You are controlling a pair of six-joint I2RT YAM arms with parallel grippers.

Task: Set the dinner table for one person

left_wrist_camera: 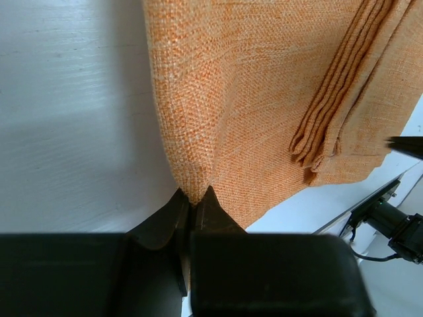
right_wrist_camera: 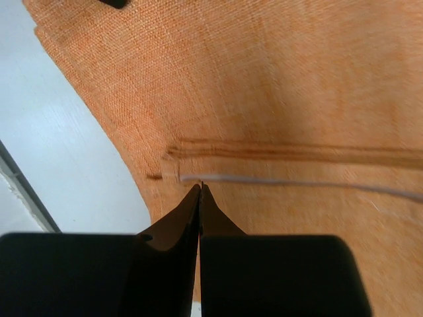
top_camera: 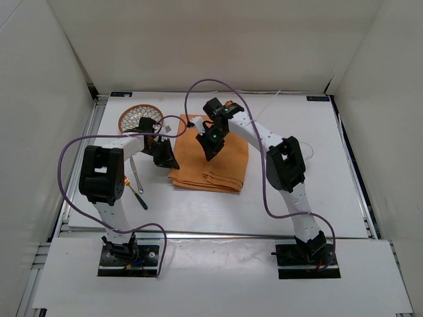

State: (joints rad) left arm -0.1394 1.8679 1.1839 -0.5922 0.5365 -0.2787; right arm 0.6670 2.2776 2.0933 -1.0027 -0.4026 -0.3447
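Observation:
The orange cloth placemat [top_camera: 225,165] lies folded in several layers in the middle of the white dinner table [top_camera: 317,191]. My left gripper [top_camera: 166,160] is at its left edge. In the left wrist view the gripper [left_wrist_camera: 193,198] is shut on a corner of the cloth [left_wrist_camera: 251,99]. My right gripper [top_camera: 210,153] is over the cloth's upper middle. In the right wrist view the gripper [right_wrist_camera: 199,188] is shut, with its tips above a thin pale edge of a cloth layer [right_wrist_camera: 264,86], and it holds nothing.
A patterned round plate [top_camera: 140,119] sits at the back left. A silver utensil [top_camera: 135,173] and a dark-handled utensil [top_camera: 140,198] lie left of the placemat beside the left arm. A clear glass [top_camera: 308,153] shows partly behind the right arm. White walls surround the table.

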